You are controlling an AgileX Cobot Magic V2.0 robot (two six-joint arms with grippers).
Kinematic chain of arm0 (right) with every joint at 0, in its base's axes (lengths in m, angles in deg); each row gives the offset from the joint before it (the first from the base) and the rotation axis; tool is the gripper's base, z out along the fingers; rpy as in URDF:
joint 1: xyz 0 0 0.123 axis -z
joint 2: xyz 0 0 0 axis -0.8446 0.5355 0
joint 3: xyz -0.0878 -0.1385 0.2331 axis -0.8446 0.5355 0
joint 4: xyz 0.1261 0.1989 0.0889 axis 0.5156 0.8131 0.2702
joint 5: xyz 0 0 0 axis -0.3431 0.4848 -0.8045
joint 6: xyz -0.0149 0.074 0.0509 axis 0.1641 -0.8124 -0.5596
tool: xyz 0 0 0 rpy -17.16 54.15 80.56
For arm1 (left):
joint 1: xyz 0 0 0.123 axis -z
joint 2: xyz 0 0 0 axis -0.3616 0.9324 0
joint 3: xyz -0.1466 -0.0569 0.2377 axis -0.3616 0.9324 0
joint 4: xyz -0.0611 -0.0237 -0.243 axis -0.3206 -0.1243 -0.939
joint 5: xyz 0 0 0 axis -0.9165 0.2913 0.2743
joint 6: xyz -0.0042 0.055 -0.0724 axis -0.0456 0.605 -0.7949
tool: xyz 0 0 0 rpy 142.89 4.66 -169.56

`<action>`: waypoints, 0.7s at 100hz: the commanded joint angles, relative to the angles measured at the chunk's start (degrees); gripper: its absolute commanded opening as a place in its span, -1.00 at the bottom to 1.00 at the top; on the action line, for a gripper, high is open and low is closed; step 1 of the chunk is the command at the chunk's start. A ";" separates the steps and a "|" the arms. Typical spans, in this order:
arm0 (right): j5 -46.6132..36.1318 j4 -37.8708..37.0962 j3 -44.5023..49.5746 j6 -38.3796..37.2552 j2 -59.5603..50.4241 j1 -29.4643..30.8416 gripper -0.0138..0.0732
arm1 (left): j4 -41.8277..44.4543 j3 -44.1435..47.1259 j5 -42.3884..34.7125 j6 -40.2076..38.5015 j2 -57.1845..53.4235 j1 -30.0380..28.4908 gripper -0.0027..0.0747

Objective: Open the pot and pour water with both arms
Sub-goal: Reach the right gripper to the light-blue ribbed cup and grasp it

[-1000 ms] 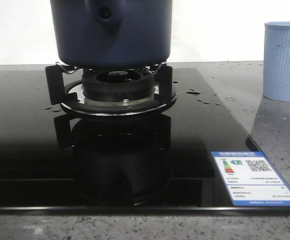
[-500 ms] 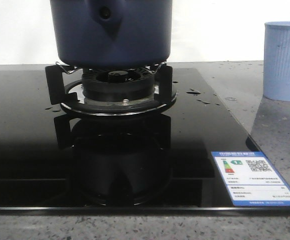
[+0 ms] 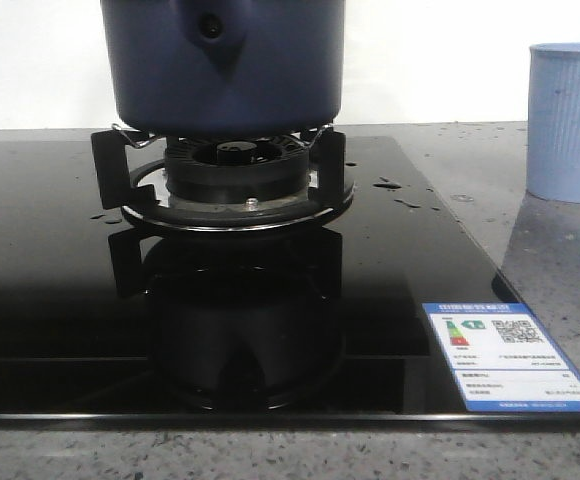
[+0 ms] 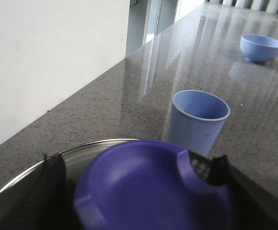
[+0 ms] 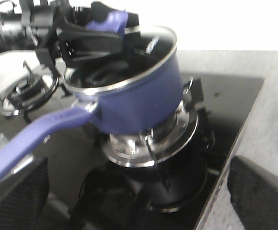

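Pot: the dark navy pot (image 3: 222, 65) sits on the burner grate (image 3: 220, 165) of a black glass cooktop (image 3: 60, 300); from the right wrist view its rim is covered by the lid and its long blue handle (image 5: 38, 132) reaches toward the camera.
Lid: a blue knob (image 4: 153, 191) on a glass lid with a steel rim (image 4: 28, 167) fills the left wrist view, resting on the pot.
Left claw: its dark fingers (image 4: 43, 191) sit on both sides of the knob, clamped on the lid.
Right claw: fingers (image 5: 261, 196) spread wide apart, holding nothing, low in front of the stove.
Table: speckled grey stone table (image 4: 129, 96); a pale blue ribbed cup (image 3: 570, 120) stands beside the cooktop, a blue bowl (image 4: 261, 47) far down it.
Cooktop: water droplets (image 3: 390, 190) near the burner, an energy label (image 3: 505, 355) at the near corner.
Room: plain white wall (image 3: 440, 60) behind.
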 commanded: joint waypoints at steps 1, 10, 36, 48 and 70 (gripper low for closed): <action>-3.74 2.68 -1.94 0.74 -0.72 0.08 0.85 | -2.55 -1.58 1.24 -0.14 -2.00 0.81 0.22; -4.22 2.68 -1.94 0.74 -0.72 0.08 0.85 | -2.55 -1.58 1.49 -0.14 -2.00 0.81 0.00; -5.95 2.42 -1.94 0.74 -0.72 0.08 0.85 | -3.14 -2.34 2.20 -0.14 -3.66 0.56 -0.22; -11.10 0.73 -1.94 0.74 -0.72 0.08 0.85 | -3.71 -3.14 1.12 -0.14 -6.16 -0.11 -0.22; -23.05 -11.89 -1.94 0.74 -0.61 0.08 0.85 | -5.09 -3.24 -0.80 -0.67 -12.36 -2.82 -0.22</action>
